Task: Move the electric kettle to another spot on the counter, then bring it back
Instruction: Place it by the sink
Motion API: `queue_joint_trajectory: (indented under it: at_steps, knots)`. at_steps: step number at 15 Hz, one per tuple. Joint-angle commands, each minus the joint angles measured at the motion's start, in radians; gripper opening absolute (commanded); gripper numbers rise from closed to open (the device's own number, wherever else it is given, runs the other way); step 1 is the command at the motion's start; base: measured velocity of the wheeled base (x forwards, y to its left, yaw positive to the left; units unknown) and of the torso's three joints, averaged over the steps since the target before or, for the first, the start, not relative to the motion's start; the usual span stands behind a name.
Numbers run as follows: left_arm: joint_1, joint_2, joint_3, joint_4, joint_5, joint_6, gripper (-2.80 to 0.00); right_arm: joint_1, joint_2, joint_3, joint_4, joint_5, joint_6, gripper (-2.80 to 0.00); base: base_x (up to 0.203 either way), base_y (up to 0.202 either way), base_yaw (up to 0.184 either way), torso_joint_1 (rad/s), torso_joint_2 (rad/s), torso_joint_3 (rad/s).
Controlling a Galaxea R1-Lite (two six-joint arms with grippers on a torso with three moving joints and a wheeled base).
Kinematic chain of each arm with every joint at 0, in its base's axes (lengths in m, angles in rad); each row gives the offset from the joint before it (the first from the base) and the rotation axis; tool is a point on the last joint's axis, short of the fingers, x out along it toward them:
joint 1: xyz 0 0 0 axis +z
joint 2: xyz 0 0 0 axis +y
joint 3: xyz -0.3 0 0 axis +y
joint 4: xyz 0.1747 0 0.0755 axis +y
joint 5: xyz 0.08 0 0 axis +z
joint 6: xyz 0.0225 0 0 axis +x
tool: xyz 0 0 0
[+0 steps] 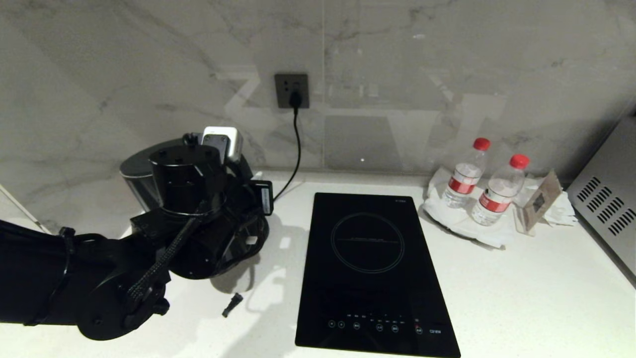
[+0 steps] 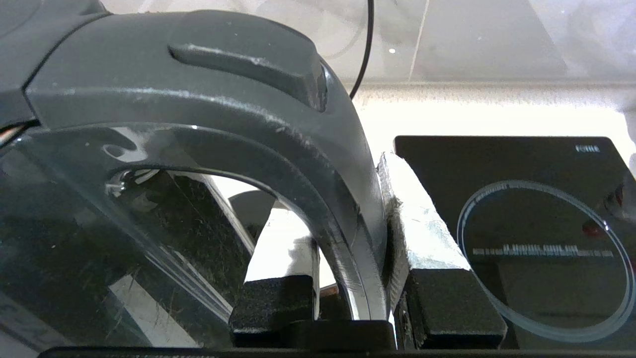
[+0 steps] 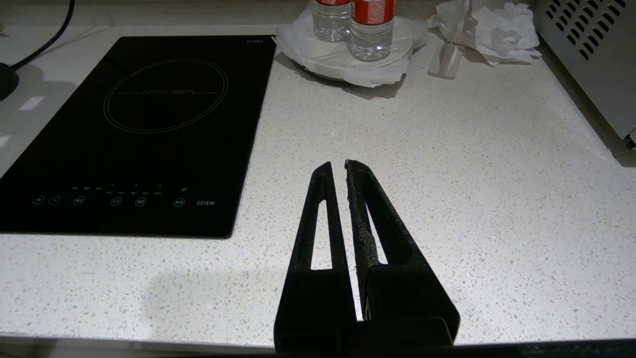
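Observation:
The electric kettle (image 1: 137,175) is at the back left of the counter (image 1: 521,288), largely hidden behind my left arm in the head view. Seen from the left wrist, its dark loop handle (image 2: 298,149) fills the frame, with the glossy body (image 2: 74,238) beside it. My left gripper (image 2: 348,214) is shut on that handle: one finger sits inside the loop and the other presses its outer side. Whether the kettle rests on the counter or hangs above it cannot be told. My right gripper (image 3: 335,166) hovers shut and empty over bare counter, right of the cooktop.
A black glass cooktop (image 1: 370,268) lies in the middle of the counter. Two red-capped water bottles (image 1: 464,174) stand on white paper at the back right, beside a grey vented appliance (image 1: 606,204). A black cord hangs from the wall socket (image 1: 292,91). A small black piece (image 1: 232,304) lies near the front.

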State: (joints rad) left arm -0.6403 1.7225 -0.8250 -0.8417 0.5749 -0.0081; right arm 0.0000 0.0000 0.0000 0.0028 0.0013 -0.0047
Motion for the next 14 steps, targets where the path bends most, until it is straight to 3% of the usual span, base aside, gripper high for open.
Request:
queue_joint_trajectory:
  at_steps: [1,14]
  knots:
    - [-0.016,-0.041,0.036,-0.005,0.013,-0.001,-2.80,0.000,0.000,0.000,0.000,0.000,-0.001,-2.80,0.000,0.000,0.000,0.000,0.00,0.000]
    - [-0.070,-0.027,0.101,-0.043,0.040,-0.023,-2.80,0.000,0.000,0.000,0.000,0.000,-0.001,-2.80,0.000,0.000,0.000,0.000,0.00,0.000]
